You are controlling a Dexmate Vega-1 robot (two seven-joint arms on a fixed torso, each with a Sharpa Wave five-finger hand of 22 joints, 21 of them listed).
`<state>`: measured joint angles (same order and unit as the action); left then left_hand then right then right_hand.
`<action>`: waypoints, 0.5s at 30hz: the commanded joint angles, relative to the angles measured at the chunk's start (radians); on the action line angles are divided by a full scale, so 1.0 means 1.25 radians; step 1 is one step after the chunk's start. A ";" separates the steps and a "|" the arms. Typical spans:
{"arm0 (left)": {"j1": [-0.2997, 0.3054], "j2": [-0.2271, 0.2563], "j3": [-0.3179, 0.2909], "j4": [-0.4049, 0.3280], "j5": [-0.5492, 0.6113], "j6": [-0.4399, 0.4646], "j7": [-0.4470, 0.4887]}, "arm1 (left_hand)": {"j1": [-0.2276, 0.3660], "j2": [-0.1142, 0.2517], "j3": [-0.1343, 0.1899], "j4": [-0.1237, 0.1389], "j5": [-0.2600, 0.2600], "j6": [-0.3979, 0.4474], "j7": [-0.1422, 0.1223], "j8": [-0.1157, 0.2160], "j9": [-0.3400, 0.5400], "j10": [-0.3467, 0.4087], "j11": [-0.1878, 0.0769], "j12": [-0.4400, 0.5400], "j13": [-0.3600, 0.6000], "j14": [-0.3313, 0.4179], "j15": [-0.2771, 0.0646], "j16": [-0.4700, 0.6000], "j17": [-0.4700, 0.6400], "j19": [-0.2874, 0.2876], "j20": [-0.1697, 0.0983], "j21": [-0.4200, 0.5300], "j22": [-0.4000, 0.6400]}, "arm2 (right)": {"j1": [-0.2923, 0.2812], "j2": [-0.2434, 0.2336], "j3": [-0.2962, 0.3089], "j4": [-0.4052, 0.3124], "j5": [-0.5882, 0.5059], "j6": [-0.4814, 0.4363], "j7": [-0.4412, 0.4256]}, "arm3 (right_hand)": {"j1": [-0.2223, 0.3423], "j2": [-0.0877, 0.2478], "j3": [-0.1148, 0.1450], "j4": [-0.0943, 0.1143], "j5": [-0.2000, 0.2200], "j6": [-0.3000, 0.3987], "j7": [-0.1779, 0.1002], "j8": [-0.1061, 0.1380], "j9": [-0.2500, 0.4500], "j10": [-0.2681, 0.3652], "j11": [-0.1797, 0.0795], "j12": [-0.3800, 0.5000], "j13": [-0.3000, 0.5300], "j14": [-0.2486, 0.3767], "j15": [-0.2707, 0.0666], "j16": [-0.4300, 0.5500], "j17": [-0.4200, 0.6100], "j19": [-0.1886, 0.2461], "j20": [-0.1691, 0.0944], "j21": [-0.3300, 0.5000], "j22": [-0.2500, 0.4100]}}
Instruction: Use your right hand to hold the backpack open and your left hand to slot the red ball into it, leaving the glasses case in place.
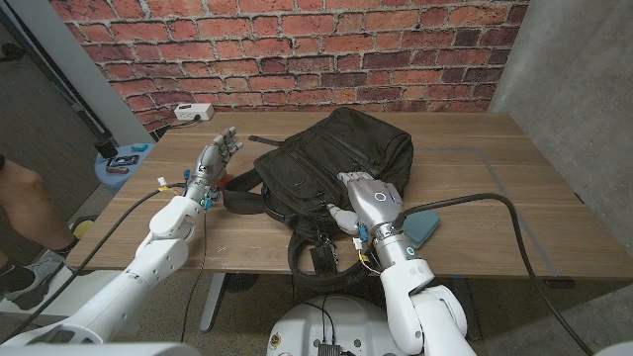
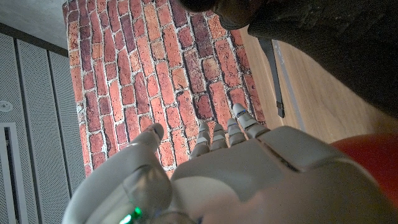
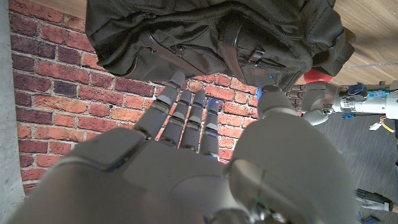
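Note:
A black backpack [image 1: 331, 153] lies in the middle of the table, also seen in the right wrist view [image 3: 211, 34]. My left hand [image 1: 215, 158] stands at its left side, fingers spread and extended, holding nothing. The red ball [image 2: 367, 163] sits right beside this hand, between it and the bag, and shows as a red patch [image 3: 317, 76] in the right wrist view. My right hand [image 1: 371, 201] is at the bag's near edge; its fingers [image 3: 186, 106] reach toward the fabric, half-closed, gripping nothing. A teal glasses case [image 1: 423, 227] lies just right of that hand.
The backpack's straps [image 1: 307, 247] hang over the table's front edge. A dark cable [image 1: 495, 201] crosses the table's right side. A white power strip [image 1: 193, 113] lies at the back left. A person's leg [image 1: 20, 198] stands beyond the left edge.

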<state>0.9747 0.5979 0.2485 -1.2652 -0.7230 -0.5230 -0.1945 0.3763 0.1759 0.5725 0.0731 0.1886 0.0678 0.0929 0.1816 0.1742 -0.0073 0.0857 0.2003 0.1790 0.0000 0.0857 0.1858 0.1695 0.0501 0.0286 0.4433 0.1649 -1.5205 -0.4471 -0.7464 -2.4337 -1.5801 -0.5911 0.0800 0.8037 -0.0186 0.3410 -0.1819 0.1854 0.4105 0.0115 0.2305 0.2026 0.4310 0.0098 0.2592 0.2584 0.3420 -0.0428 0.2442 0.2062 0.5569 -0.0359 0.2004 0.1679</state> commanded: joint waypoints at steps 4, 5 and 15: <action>0.007 -0.007 -0.002 0.003 0.003 -0.020 0.000 | 0.000 -0.002 0.007 -0.001 -0.002 0.003 0.003 0.001 0.003 0.004 0.004 -0.002 0.004 0.004 0.004 -0.002 0.003 0.009 -0.002 -0.003 0.003 | -0.018 0.019 -0.014 0.028 -0.025 0.014 -0.036 | 0.020 -0.006 0.002 0.005 0.000 0.019 -0.007 0.010 0.002 0.020 -0.008 0.010 0.007 0.022 -0.035 0.008 0.004 0.016 0.001 0.004 0.002; 0.010 -0.007 -0.003 0.004 0.003 -0.023 0.000 | 0.000 -0.002 0.007 -0.001 -0.002 0.002 0.003 0.001 0.003 0.004 0.004 -0.002 0.004 0.004 0.004 -0.002 0.003 0.009 -0.002 -0.003 0.003 | -0.016 0.020 -0.017 0.033 -0.030 0.015 -0.038 | 0.022 -0.007 0.001 0.005 0.000 0.019 -0.007 0.010 0.002 0.020 -0.007 0.011 0.008 0.023 -0.035 0.008 0.004 0.018 0.000 0.005 0.002; 0.011 -0.014 -0.006 0.028 0.000 -0.052 -0.014 | -0.001 -0.002 0.009 -0.002 -0.002 0.003 0.004 0.001 0.003 0.004 0.005 -0.002 0.004 0.004 0.004 -0.002 0.003 0.011 -0.002 -0.006 0.003 | -0.007 0.009 -0.029 0.049 -0.025 0.031 -0.042 | 0.034 -0.013 0.000 0.006 0.001 0.022 -0.005 0.008 0.002 0.024 -0.004 0.013 0.013 0.027 -0.034 0.010 0.006 0.026 0.000 0.005 0.003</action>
<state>0.9849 0.5883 0.2454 -1.2545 -0.7213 -0.5571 -0.1989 0.3764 0.1760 0.5754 0.0702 0.1886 0.0678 0.0929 0.1816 0.1742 -0.0073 0.0857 0.2003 0.1790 -0.0001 0.0857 0.1858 0.1695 0.0555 0.0232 0.4368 0.1649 -1.5358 -0.4309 -0.7657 -2.3957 -1.6060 -0.5701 0.0382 0.8290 -0.0361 0.3380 -0.1790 0.1854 0.4289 0.0074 0.2381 0.2025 0.4537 0.0016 0.2701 0.2708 0.3649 -0.0408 0.2518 0.2111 0.5786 -0.0393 0.2004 0.1679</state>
